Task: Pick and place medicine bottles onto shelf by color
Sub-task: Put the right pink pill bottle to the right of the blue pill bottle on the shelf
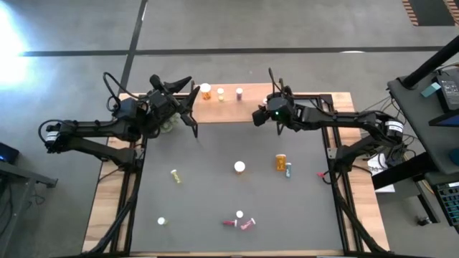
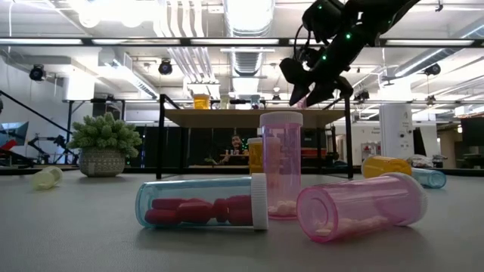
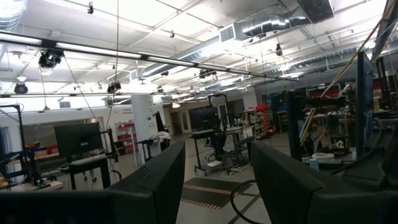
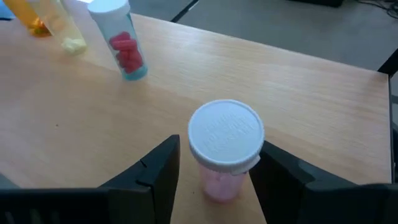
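Note:
The shelf (image 1: 210, 100) stands along the table's far edge. On it, in a row, stand an orange bottle (image 1: 206, 91), a yellowish one (image 1: 221, 94) and one with red pills (image 4: 124, 43). A pink bottle with a white cap (image 4: 225, 137) stands upright on the shelf board (image 4: 298, 81). My right gripper (image 4: 221, 158) is open, with one finger on each side of this bottle. A strip of wood shows beside one finger. My left gripper (image 1: 190, 100) is open and holds nothing. It is raised by the shelf's left end and points upward. My right gripper reaches the pink bottle slanting down from the table's right, its fingers (image 4: 158, 168) level with the white cap (image 4: 249, 158). One finger stands a little apart from the cap. Whether the other touches it I cannot tell. The bottle rests on its base on the shelf.
Loose bottles lie about the table: a yellowish one (image 1: 175, 175), a white-capped one (image 1: 239, 167), an orange one (image 1: 281, 162), and pink and red ones near the front (image 1: 240, 219). A green plant (image 2: 102, 147) stands under my left arm.

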